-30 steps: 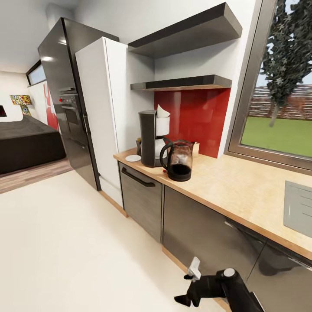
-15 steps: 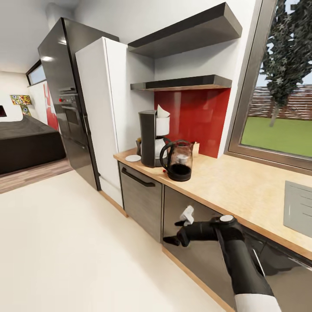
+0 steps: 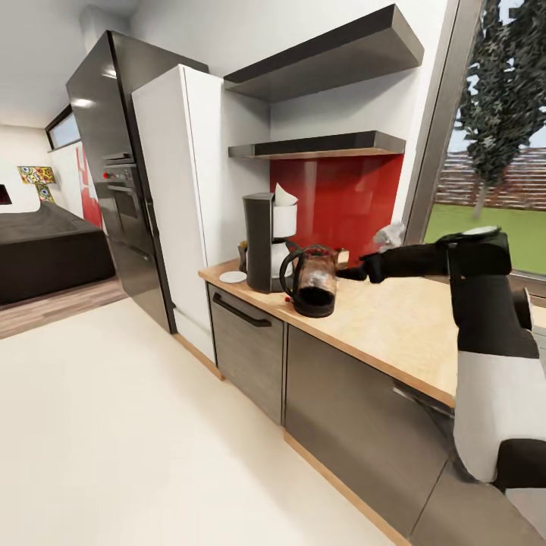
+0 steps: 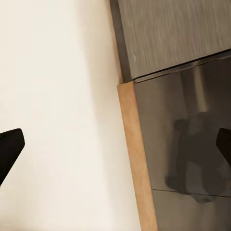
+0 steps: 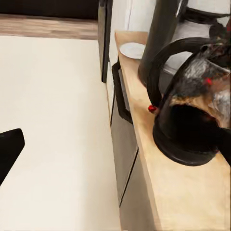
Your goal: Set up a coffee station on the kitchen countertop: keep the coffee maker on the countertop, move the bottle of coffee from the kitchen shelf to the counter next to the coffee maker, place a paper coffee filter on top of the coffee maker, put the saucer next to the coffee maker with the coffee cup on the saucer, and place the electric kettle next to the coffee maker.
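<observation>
The dark coffee maker [image 3: 260,243] stands at the left end of the kitchen countertop [image 3: 394,318] with the white paper coffee filter [image 3: 284,196] on top. The glass electric kettle [image 3: 311,280] sits right in front of it, large in the right wrist view [image 5: 192,115]. The empty white saucer [image 3: 233,277] lies to the machine's left, and a small dark bottle of coffee [image 3: 243,256] stands behind it. The kitchen shelf [image 3: 318,144] is bare. My right gripper [image 3: 349,274] hovers open over the counter just right of the kettle. My left gripper [image 4: 115,149] hangs open. The coffee cup is out of view.
A white tall cabinet [image 3: 174,197] and a black oven tower [image 3: 114,167] stand left of the counter. A thicker dark shelf [image 3: 326,57] hangs above, with a red backsplash [image 3: 345,201] and a window [image 3: 493,152] behind. The left wrist looks down at pale floor [image 4: 57,96] by the cabinet plinth [image 4: 137,163].
My right arm has swung up from low in front of the cabinet doors to above the countertop, its gripper now beside the kettle. The things on the counter have not moved.
</observation>
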